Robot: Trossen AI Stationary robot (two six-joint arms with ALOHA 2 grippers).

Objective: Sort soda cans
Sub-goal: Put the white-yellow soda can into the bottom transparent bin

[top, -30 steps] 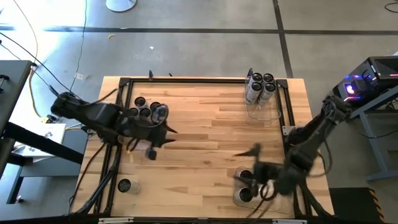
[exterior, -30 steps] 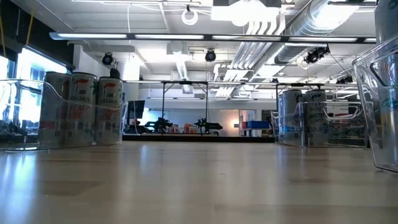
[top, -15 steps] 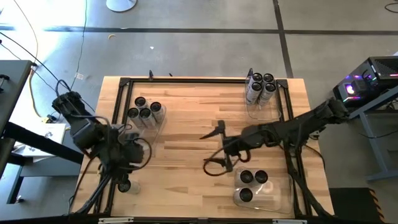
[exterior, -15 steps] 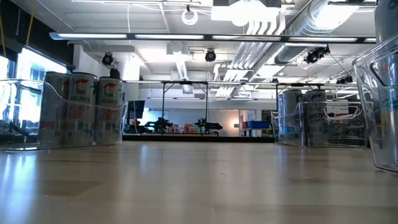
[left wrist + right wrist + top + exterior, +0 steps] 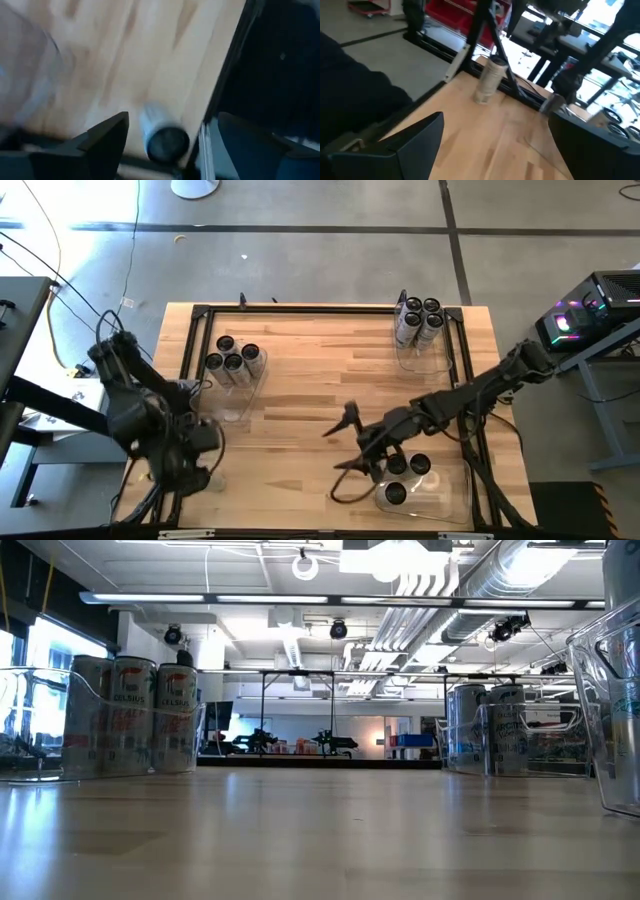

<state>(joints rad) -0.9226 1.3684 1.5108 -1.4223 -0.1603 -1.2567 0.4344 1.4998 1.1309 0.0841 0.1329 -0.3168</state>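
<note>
One soda can (image 5: pixel 162 136) stands upright near the table's near left corner, beside the black frame rail; the right wrist view shows it too (image 5: pixel 488 80). My left gripper (image 5: pixel 196 470) hovers over it, open, with a finger on either side and clear of it (image 5: pixel 167 150). My right gripper (image 5: pixel 337 458) hangs open over the table's middle near part, left of the near right bin, with nothing between its fingers (image 5: pixel 495 145). More soda cans stand in clear bins: several at far left (image 5: pixel 232 358), several at far right (image 5: pixel 418 318), three at near right (image 5: pixel 404 476).
A black frame (image 5: pixel 198 315) runs around the wooden table top. The wide middle of the wood (image 5: pixel 320 380) is bare. The low view shows the far left bin's cans (image 5: pixel 130 715), the far right bin's cans (image 5: pixel 490 730) and a clear bin wall (image 5: pixel 612 710) at the right.
My left gripper has left the far left bin and swung toward the table's near left corner, ending above the lone can. My right gripper has moved toward the table's left, to the middle.
</note>
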